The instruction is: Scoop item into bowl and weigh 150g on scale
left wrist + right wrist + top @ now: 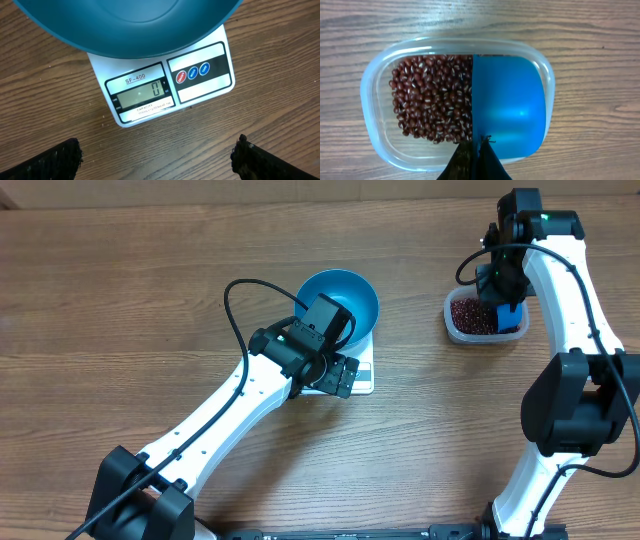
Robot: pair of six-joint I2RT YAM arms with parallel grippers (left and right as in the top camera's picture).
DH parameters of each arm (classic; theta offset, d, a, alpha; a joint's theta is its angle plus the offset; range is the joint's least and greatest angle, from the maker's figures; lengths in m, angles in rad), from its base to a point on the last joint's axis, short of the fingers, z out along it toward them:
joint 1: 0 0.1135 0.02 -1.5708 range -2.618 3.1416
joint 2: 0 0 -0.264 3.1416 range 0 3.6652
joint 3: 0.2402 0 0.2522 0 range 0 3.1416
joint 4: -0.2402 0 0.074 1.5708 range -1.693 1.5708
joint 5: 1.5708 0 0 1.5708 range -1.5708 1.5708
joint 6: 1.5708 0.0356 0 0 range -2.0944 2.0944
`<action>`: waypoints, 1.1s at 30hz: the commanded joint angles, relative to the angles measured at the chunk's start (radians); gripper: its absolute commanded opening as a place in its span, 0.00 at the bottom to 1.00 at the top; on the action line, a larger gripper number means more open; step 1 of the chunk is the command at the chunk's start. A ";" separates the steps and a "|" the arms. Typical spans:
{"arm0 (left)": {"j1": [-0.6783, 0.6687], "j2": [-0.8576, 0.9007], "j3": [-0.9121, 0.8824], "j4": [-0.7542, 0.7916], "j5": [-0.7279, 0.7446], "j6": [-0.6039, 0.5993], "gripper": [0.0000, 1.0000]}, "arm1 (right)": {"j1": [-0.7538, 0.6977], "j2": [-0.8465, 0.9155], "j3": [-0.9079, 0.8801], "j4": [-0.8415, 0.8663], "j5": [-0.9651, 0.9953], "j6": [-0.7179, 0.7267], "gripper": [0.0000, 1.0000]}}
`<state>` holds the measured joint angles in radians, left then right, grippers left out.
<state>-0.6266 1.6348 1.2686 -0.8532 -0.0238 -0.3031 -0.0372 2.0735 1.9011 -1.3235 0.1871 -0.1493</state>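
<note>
While my L arm reaches diagonally from the near-left corner toward table centre, its gripper (pixel 335 375) hangs over the near edge of the scale (pixel 362 372), jaws spread wide w/ nothing between them; in the L wrist view only the two dark fingertips (pixel 57 160) show at the bottom corners. That view also shows the scale's display reading 0, and the bowl (pixel 345 298) sits on top of the scale, overhanging its far side.

My R arm rises from the near-right edge, bends at the elbow and points its wrist straight down over the tub (pixel 455 320), which stands well apart to the right of the scale. R gripper (pixel 476 157) is pinched tight, apparently on the handle of the scoop (pixel 512 107), though the handle itself is hidden behind the fingers. Scoop sits in the tub's right half; beans (pixel 432 97) fill the left half beside it.
</note>
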 commanded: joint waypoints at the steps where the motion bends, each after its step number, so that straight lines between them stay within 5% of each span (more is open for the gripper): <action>1: 0.000 -0.004 0.004 -0.003 -0.012 0.022 1.00 | -0.005 0.009 -0.011 -0.014 -0.005 0.022 0.05; 33: 0.000 -0.004 0.004 -0.002 -0.012 0.022 1.00 | -0.005 0.010 -0.089 0.072 0.016 0.005 0.04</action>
<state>-0.6266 1.6348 1.2686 -0.8536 -0.0238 -0.3031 -0.0311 2.0640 1.8637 -1.2739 0.2073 -0.1425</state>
